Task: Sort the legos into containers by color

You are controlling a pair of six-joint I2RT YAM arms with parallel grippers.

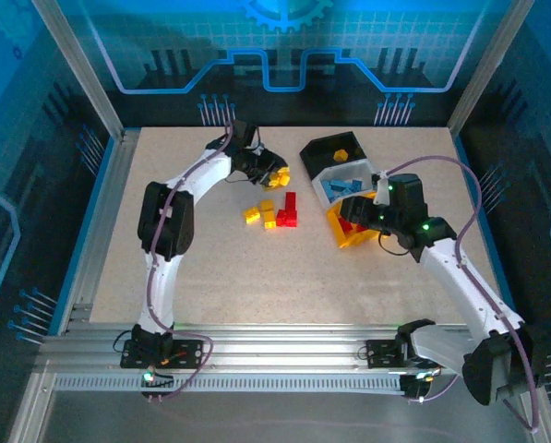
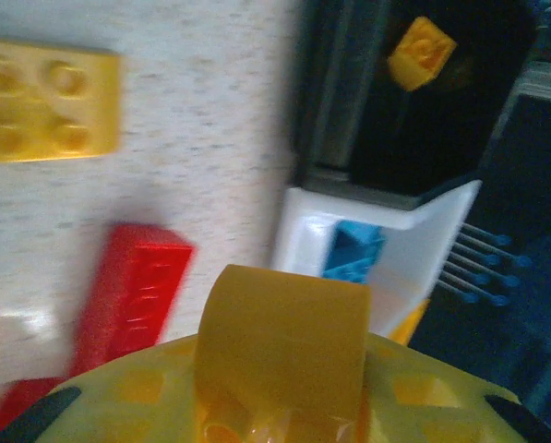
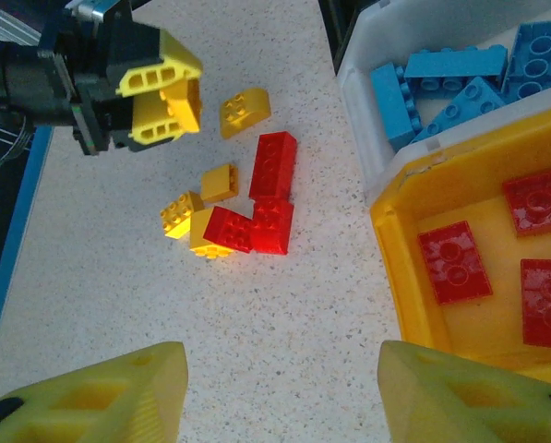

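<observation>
Left of black bin [image 1: 317,148], near it, yellow brick [image 2: 280,341] is clamped by left gripper [image 1: 277,175]; bin lies rightward. Right gripper [image 3: 280,378] parted, empty.

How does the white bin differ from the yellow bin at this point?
Colour: the white bin is translucent white, and the yellow bin is bright yellow. Contents: the white bin holds blue bricks, piled loosely, while the yellow bin holds red bricks lying flat and apart. Both are open-top rectangular bins, side by side.
</observation>
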